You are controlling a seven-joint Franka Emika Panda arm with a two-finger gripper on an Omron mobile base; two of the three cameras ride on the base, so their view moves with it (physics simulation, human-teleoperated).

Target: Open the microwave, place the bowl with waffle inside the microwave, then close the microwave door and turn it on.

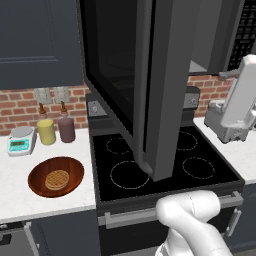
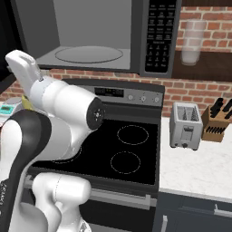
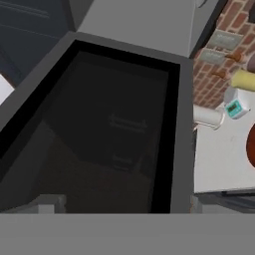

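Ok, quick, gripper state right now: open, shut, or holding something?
Gripper: open, holding nothing. The bowl with the waffle sits on the counter, untouched.

White arm [image 2: 54, 113]: was raised from the base, bent sharply at a dark-jointed elbow, upper link carried leftward and upward in the right base view. Gripper hand [image 1: 240, 95]: was seen upright at the right edge of the left base view. Jaws: were recorded spread wide, nothing held.
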